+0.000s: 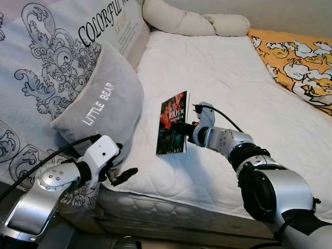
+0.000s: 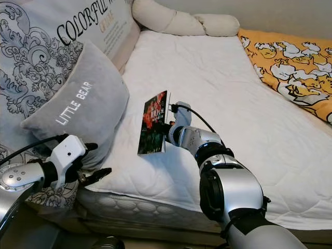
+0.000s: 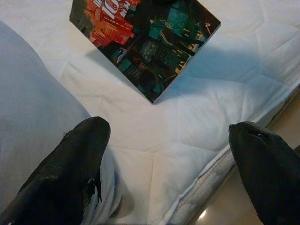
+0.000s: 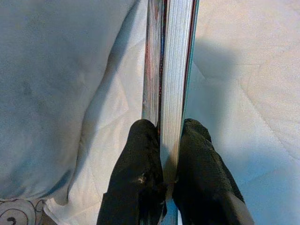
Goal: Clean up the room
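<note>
A book with a dark, red and teal cover [image 1: 172, 123] is held upright on its edge above the white mattress [image 1: 228, 88], near the front left of the bed. My right gripper [image 1: 182, 128] is shut on it, one black finger [image 4: 136, 164] on each side of the page block [image 4: 176, 70]. My left gripper [image 1: 120, 176] hangs open at the mattress's front left corner, below the grey LITTLE BEAR pillow [image 1: 104, 106], with nothing between its fingers [image 3: 70, 173]. The book's cover [image 3: 145, 42] lies ahead of them.
A large patterned cushion [image 1: 46, 57] leans behind the grey pillow on the left. A cream bolster pillow [image 1: 197, 22] lies at the head of the bed. A yellow printed blanket [image 1: 298, 62] covers the far right. The mattress edge and floor [image 3: 262, 117] are just below my left gripper.
</note>
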You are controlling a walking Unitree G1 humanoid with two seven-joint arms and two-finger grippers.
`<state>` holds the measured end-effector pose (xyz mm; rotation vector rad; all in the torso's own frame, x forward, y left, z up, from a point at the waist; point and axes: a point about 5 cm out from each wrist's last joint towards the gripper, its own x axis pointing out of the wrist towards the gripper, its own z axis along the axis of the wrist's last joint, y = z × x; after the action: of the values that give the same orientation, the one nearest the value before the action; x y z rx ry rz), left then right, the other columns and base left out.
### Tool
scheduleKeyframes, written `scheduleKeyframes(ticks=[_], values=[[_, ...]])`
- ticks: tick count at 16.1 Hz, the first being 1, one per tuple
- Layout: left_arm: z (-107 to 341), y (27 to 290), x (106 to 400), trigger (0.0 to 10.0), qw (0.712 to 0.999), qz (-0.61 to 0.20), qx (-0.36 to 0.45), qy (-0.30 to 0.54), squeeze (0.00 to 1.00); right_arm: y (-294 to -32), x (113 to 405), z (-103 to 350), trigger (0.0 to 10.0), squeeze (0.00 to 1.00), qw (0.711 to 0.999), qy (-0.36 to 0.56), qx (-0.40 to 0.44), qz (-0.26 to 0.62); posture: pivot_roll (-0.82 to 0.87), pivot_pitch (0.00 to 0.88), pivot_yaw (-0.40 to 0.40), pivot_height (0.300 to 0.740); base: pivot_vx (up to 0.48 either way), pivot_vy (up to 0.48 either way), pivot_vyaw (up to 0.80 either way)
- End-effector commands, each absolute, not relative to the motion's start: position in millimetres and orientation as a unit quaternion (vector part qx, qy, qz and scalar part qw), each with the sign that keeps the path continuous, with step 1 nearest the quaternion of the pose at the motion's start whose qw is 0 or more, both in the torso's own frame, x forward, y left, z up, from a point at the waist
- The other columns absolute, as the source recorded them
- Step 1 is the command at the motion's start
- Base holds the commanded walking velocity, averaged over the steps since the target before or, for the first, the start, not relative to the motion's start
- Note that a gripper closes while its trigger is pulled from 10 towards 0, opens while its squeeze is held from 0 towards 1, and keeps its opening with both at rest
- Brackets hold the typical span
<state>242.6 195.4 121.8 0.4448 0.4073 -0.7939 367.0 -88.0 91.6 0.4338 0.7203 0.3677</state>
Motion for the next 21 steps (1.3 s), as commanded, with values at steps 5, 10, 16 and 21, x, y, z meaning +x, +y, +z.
scheduleKeyframes(ticks=[5, 10, 16, 21], values=[[124, 192, 237, 10.0, 0.874, -0.389, 0.213, 0.197, 0.0, -100, 374, 97, 10.0, 1.0, 0.917, 0.329, 0.171, 0.147, 0.15, 0.0, -0.067, 0.74, 0.0, 0.0, 0.0], [123, 188, 237, 10.0, 0.879, -0.382, 0.207, 0.195, 0.0, -134, 378, 97, 10.0, 1.0, 0.931, 0.304, 0.197, 0.055, 0.14, 0.0, -0.06, 0.74, 0.0, 0.0, 0.0], [116, 180, 236, 10.0, 0.881, -0.386, 0.195, 0.194, 0.0, -143, 369, 87, 10.0, 1.0, 0.931, 0.307, 0.106, 0.168, 0.09, 0.0, -0.035, 0.74, 0.0, 0.0, 0.0], [112, 172, 239, 10.0, 0.866, -0.413, 0.201, 0.199, 0.0, -121, 333, 52, 10.0, 0.0, 0.832, 0.397, -0.031, 0.385, 0.08, 0.0, -0.03, 0.74, 0.0, 0.0, 0.0]])
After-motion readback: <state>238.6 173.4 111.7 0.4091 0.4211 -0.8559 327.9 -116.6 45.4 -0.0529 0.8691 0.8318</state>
